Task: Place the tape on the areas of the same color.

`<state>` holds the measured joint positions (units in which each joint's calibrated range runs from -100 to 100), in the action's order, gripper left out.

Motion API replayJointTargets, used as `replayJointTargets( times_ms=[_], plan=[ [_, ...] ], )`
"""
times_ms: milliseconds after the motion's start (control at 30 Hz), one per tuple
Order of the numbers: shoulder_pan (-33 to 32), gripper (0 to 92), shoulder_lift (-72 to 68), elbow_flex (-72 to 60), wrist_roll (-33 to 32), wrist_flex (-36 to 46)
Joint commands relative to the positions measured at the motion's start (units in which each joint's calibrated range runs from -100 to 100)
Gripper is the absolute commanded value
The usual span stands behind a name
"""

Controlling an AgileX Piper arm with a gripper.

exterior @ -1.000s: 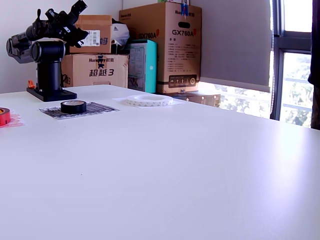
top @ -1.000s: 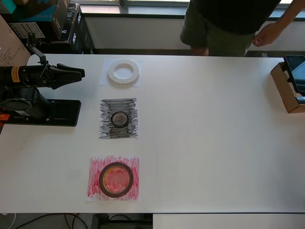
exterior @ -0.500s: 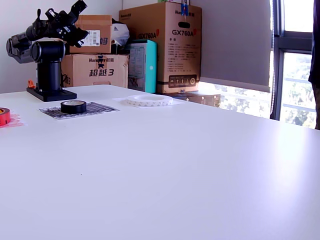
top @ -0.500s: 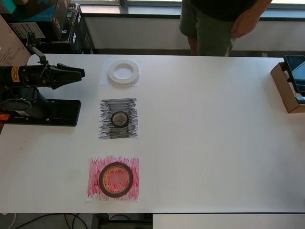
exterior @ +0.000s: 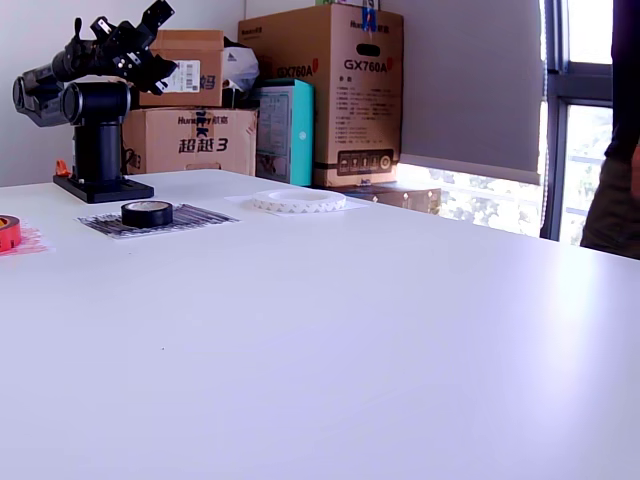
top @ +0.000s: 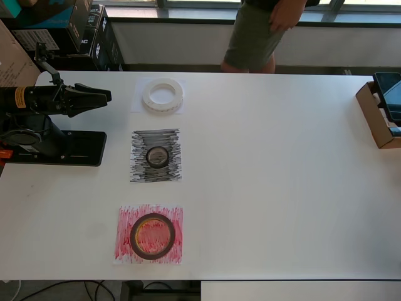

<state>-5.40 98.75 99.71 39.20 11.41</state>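
All tape lies on matching areas in the overhead view. The white ring point(top: 163, 95) rests on the white sheet point(top: 139, 106). The small black roll point(top: 157, 155) sits on the black-scribbled sheet point(top: 141, 172). The red-brown ring point(top: 133, 237) lies on the red-scribbled sheet point(top: 124, 251). My gripper point(top: 108, 96) hovers at the left, apart from all three, fingers open, holding nothing. The exterior view shows the white ring point(exterior: 297, 201), the black roll point(exterior: 147, 213) and the edge of the red-brown ring point(exterior: 8, 233).
The arm's black base point(top: 56, 147) stands at the table's left in the overhead view. A person point(top: 254, 34) stands beyond the far edge. An open cardboard box point(top: 376, 116) sits at the right edge. Stacked cartons point(exterior: 335, 90) stand behind the table.
The person has walked leftward along the far edge in the overhead view and now shows at the exterior view's right. Arm and tape have not moved.
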Motion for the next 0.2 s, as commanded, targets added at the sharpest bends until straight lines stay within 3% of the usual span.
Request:
replayJointTargets(
  times_ms=[0, 167],
  plan=[
    [-0.06, 61.4, 0.41, -0.08, 0.25, 0.25],
    [-0.06, 61.4, 0.41, -0.08, 0.25, 0.25]
  ],
)
